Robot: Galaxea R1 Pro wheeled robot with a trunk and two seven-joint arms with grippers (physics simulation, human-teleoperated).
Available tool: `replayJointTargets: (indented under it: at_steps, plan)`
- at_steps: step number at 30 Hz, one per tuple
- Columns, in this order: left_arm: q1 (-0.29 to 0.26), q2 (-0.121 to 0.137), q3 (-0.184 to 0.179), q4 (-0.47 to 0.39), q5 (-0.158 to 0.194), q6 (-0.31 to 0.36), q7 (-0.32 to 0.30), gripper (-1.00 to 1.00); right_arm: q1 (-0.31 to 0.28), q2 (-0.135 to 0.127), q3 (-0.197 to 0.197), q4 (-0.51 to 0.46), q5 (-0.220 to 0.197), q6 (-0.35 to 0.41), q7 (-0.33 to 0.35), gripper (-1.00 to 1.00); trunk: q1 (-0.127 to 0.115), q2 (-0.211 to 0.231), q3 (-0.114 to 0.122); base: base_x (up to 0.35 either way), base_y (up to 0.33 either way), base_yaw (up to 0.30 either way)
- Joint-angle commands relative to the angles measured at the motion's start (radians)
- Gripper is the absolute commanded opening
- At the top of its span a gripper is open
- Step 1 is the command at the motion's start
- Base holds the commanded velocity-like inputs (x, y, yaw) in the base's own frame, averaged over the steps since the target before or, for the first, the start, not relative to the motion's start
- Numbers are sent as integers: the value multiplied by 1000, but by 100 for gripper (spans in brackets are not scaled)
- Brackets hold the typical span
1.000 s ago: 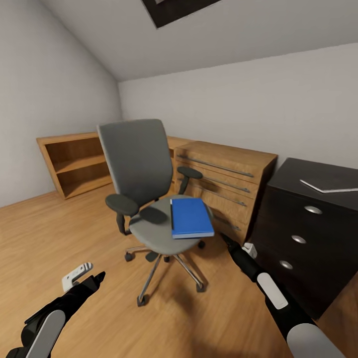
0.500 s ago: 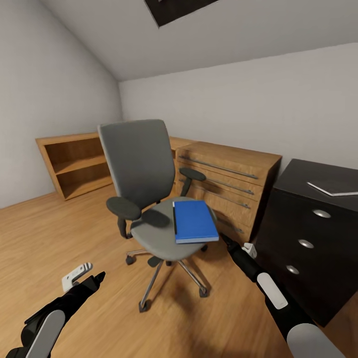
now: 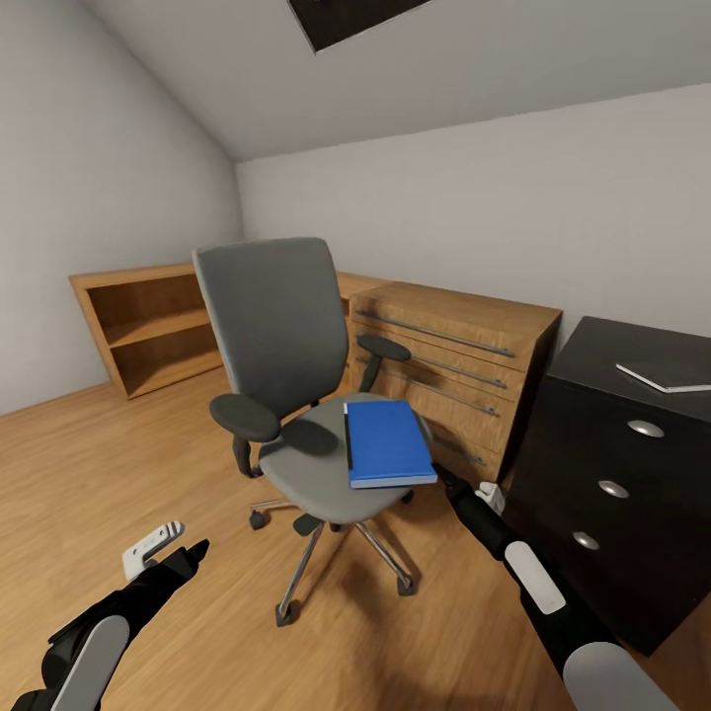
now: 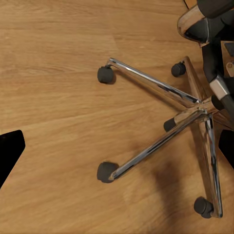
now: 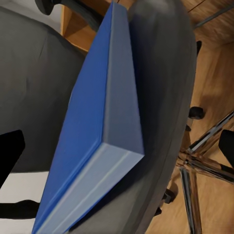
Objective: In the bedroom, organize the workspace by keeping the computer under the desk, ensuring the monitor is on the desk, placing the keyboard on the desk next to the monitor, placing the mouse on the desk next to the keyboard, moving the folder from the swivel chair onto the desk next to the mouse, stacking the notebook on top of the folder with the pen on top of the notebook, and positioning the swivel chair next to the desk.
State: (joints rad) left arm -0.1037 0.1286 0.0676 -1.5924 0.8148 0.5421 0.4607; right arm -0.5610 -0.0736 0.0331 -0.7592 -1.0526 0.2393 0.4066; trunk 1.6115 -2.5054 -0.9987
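1. Since the earlier frames, my right arm has stayed in about the same pose, and my right gripper (image 3: 444, 477) still sits just beside the near corner of the folder (image 3: 388, 441); the whole head view has also slid slightly, with the black cabinet (image 3: 612, 484) showing more to the right.
2. Far left, head view: an open wooden shelf unit (image 3: 148, 326) stands against the wall on the wooden floor (image 3: 99, 474).
3. Lower left, head view: my left gripper (image 3: 193, 551) hangs low over bare floor, well apart from the chair. In the left wrist view its dark fingertips (image 4: 9, 148) sit at opposite edges, so the fingers are spread wide with nothing between them; below lie the chrome star base (image 4: 195, 109) and casters.
4. Centre, head view: the swivel chair (image 3: 276, 346), grey with black armrests, stands in front of the wooden dresser (image 3: 454, 355).
5. Centre right: the blue folder lies flat on the chair seat, toward the seat's right side, with a thin dark strip along its left edge.
6. In the right wrist view, the folder (image 5: 92, 122) appears close up on the grey seat, and the dark fingertips (image 5: 10, 151) stand far apart at either edge, spread and touching nothing.
7. Far right, head view: a flat pale item (image 3: 662, 375), which I cannot identify, lies on top of the black cabinet.
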Motion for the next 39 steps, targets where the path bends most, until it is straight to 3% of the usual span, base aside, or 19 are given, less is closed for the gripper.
replayJointTargets:
  at_steps: [1, 17, 39]
  plan:
    - [-1, 0, 0, -1, 11, 2, 9, 100, 0, 0, 3, 0, -10, 4, 0, 100, 0, 0, -1, 0, 0, 0]
    - [-1, 0, 0, 0, 12, 2, 9, 100, 0, 18, 17, 1, -10, 3, -2, 100, 0, 0, -1, 0, 0, 0]
    - [-1, 0, 0, 6, 12, 2, 9, 100, 0, 21, 24, 3, -10, 3, -2, 100, 0, 0, -1, 17, 0, 0]
